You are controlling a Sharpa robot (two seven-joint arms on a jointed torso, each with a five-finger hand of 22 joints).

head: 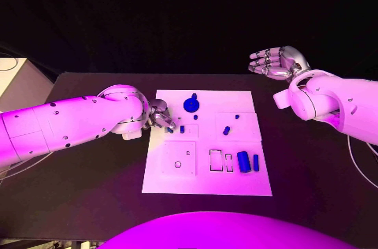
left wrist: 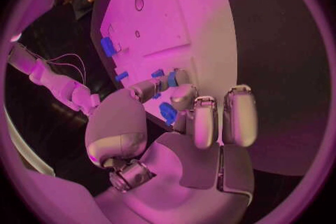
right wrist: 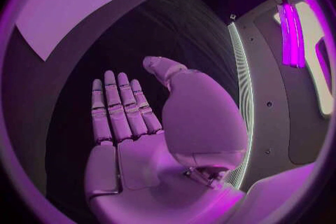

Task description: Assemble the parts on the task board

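Parts of blue lie scattered over the task board (head: 236,104), the white plate in the middle of the black table (head: 87,205). A round blue part (head: 190,104) sits near the board's far edge, a small blue part (head: 226,130) lies near the middle, and a blue cylinder (head: 244,161) lies beside a slim blue bar (head: 255,161) toward the near right. Outlined recesses mark the board's near half.

The left hand (head: 160,118) is at the board's left edge, its fingers (left wrist: 203,126) curled down over the plate. In the left wrist view a small blue piece (left wrist: 168,113) sits right under those fingers, and another blue piece (left wrist: 173,78) at the tips; I cannot tell whether either one is actually pinched or only touched.

The right hand (head: 276,60) is raised beyond the board's far right corner, well apart from the parts, palm open, its fingers (right wrist: 115,106) stretched out side by side with nothing in them.
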